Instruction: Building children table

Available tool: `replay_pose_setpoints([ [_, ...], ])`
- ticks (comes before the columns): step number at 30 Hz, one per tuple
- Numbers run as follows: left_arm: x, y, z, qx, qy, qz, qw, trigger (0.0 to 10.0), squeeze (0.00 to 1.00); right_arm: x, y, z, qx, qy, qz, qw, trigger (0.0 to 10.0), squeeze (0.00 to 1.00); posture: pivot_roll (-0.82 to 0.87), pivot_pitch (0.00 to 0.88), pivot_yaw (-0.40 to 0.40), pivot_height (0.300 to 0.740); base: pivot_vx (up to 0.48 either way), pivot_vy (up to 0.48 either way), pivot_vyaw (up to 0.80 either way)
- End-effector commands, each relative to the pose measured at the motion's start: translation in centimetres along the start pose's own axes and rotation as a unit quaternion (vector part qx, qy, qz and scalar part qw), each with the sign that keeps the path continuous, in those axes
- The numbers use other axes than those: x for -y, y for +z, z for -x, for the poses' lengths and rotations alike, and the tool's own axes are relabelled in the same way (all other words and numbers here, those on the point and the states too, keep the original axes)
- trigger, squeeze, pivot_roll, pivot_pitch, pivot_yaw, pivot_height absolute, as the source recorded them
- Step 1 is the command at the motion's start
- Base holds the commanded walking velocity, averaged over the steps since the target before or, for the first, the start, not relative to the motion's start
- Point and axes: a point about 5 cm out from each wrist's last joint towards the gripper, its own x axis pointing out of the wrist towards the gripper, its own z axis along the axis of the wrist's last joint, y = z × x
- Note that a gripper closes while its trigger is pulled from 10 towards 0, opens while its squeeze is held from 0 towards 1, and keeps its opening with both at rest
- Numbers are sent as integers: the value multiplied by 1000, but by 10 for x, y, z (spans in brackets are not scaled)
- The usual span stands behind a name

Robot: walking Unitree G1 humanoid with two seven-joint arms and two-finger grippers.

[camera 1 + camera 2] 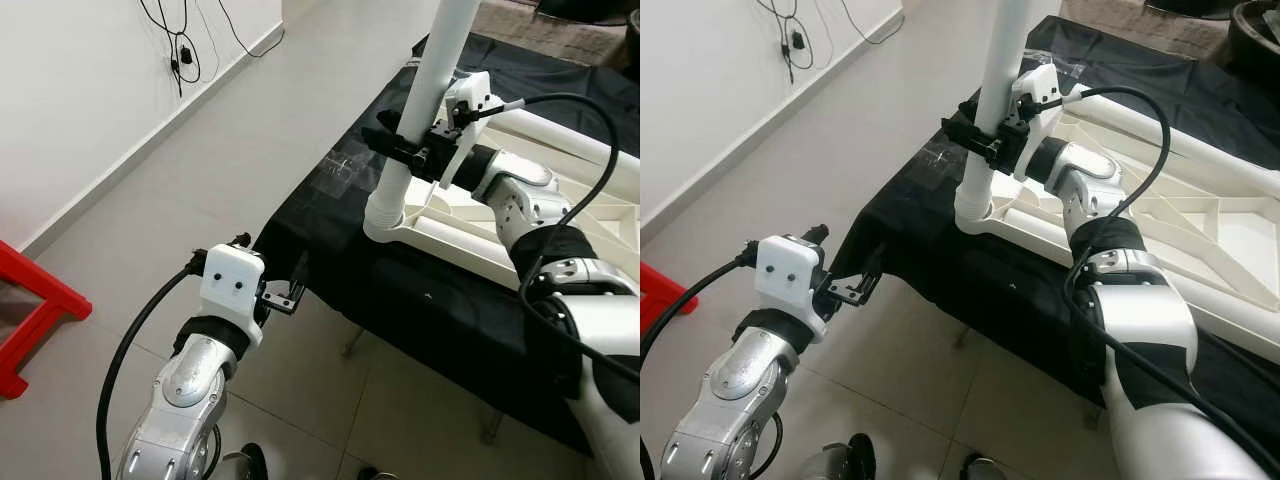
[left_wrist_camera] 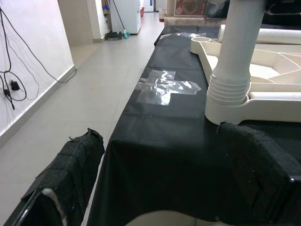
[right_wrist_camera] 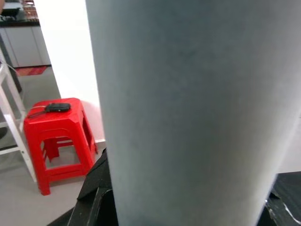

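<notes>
A white table leg (image 1: 425,95) stands upright in the corner socket (image 2: 225,103) of the upside-down white table top (image 1: 470,245), which lies on a black cloth-covered bench (image 1: 330,220). My right gripper (image 1: 400,150) is shut on the leg a little above the socket, one black finger on each side. In the right wrist view the leg (image 3: 188,113) stands very close. My left gripper (image 1: 293,283) hangs open by the bench's near left corner, above the cloth edge, with nothing between its padded fingers (image 2: 66,179).
Clear tape (image 2: 164,87) is stuck on the cloth left of the socket. Another white leg (image 1: 560,135) lies across the table top. A red stool (image 3: 59,136) carries a dark phone (image 3: 57,107). Cables (image 1: 180,50) hang on the left wall above grey floor tiles.
</notes>
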Motion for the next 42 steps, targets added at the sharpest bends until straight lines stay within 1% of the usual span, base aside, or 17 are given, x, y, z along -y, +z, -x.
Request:
replay_pose_setpoints([
  [1, 1, -1, 4, -7, 2, -2, 1000, 10000, 0, 0, -8, 3, -27, -2, 3, 1000, 10000, 0, 60, 261, -80, 740, 0, 0, 0],
  [3, 2, -2, 4, -7, 1, -1, 1000, 10000, 0, 5, -7, 3, -26, -37, 10, 999, 10000, 0, 58, 262, -81, 740, 0, 0, 0],
  [5, 3, -2, 4, -8, 1, -1, 1000, 10000, 0, 6, -6, 4, -24, -52, 13, 998, 10000, 0, 58, 263, -81, 740, 0, 0, 0],
  [9, 3, -2, 4, -8, 0, -2, 1000, 10000, 0, 6, -5, 3, -22, -50, 8, 998, 10000, 0, 58, 265, -81, 740, 0, 0, 0],
  [11, 3, -2, 4, -8, 0, -3, 1000, 10000, 0, 1, -10, 4, -36, -11, 3, 999, 10000, 0, 56, 267, -83, 740, 0, 0, 0],
  [13, 3, -2, 4, -8, 0, -3, 1000, 10000, 0, 1, -10, 4, -36, -11, 3, 999, 10000, 0, 56, 267, -83, 740, 0, 0, 0],
  [15, 4, -3, 4, -9, 1, -3, 1000, 10000, 0, -3, -16, 6, -52, 29, -11, 998, 10000, 0, 56, 268, -83, 740, 0, 0, 0],
  [17, 3, -3, 5, -10, 1, -3, 1000, 10000, 0, -4, -18, 8, -59, 49, -19, 997, 10000, 0, 53, 267, -83, 740, 0, 0, 0],
  [22, 3, -3, 5, -10, 1, -4, 1000, 10000, 0, -4, -20, 10, -67, 48, -14, 997, 10000, 0, 53, 267, -83, 740, 0, 0, 0],
  [29, 4, -3, 5, -11, 1, -3, 1000, 10000, 0, -3, -18, 9, -60, 43, -14, 997, 10000, 0, 53, 269, -81, 740, 0, 0, 0],
  [31, 4, -3, 5, -11, 1, -3, 1000, 10000, 0, -5, -17, 8, -51, 61, -32, 996, 10000, 0, 51, 268, -81, 740, 0, 0, 0],
  [33, 4, -3, 5, -11, 1, -3, 1000, 10000, 0, -5, -17, 8, -51, 61, -32, 996, 10000, 0, 51, 268, -81, 740, 0, 0, 0],
  [36, 4, -3, 5, -10, 1, -3, 1000, 10000, 0, -9, -19, 6, -44, 84, -56, 994, 10000, 0, 53, 269, -82, 740, 0, 0, 0],
  [37, 4, -3, 5, -11, 1, -3, 1000, 10000, 0, -11, -20, 5, -37, 95, -72, 992, 10000, 0, 53, 269, -82, 740, 0, 0, 0],
  [38, 4, -3, 5, -11, 1, -3, 1000, 10000, 0, -11, -20, 5, -37, 95, -72, 992, 10000, 0, 53, 269, -82, 740, 0, 0, 0],
  [39, 4, -3, 5, -11, 1, -3, 1000, 10000, 0, -13, -21, 4, -26, 100, -89, 991, 10000, 0, 61, 269, -85, 740, 0, 0, 0],
  [42, 4, -3, 6, -11, 2, -3, 1000, 10000, 0, -14, -22, 3, -13, 102, -102, 989, 10000, 0, 63, 267, -86, 740, 0, 0, 0],
])
